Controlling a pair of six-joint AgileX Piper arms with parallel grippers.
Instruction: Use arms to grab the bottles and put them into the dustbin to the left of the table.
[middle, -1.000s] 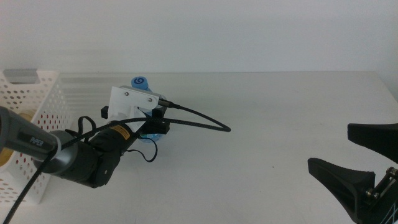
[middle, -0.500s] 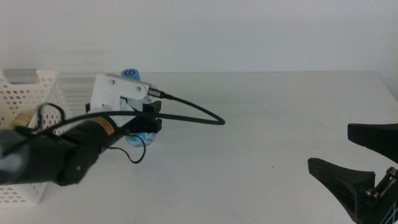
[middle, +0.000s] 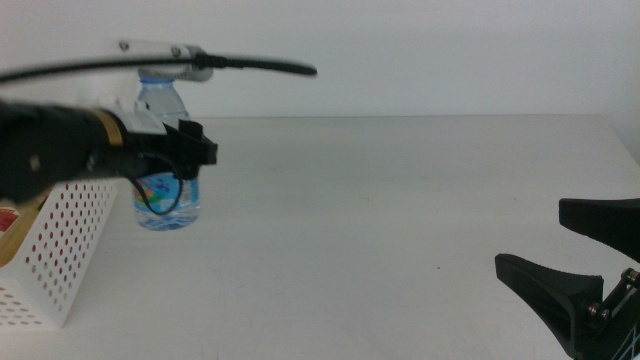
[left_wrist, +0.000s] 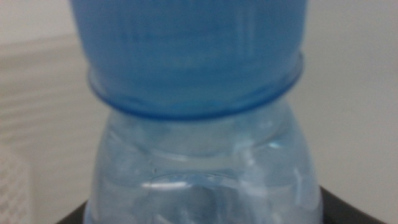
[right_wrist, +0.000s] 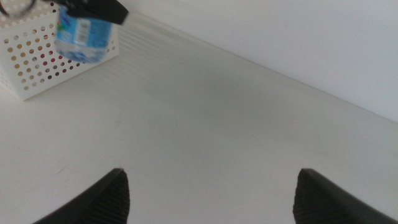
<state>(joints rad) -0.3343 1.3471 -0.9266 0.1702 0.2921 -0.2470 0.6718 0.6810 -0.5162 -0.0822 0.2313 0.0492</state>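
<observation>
A small clear water bottle (middle: 165, 200) with a blue cap (left_wrist: 186, 50) and blue label stands upright in my left gripper (middle: 182, 150), which is shut on its upper body. It sits just right of the white perforated dustbin (middle: 55, 250) at the table's left edge. The right wrist view shows the bottle (right_wrist: 84, 31) in front of the dustbin (right_wrist: 31, 62). A red and yellow item (middle: 10, 228) shows inside the dustbin. My right gripper (middle: 530, 238) waits open at the lower right with nothing between its jaws.
The white table (middle: 400, 200) stretches from the dustbin to the right edge. The left arm's thick black cable (middle: 250, 65) arcs above the bottle. A plain white wall stands behind the table.
The left arm has carried the water bottle up and to the left, from the left part of the table to beside the dustbin. The right gripper has not moved.
</observation>
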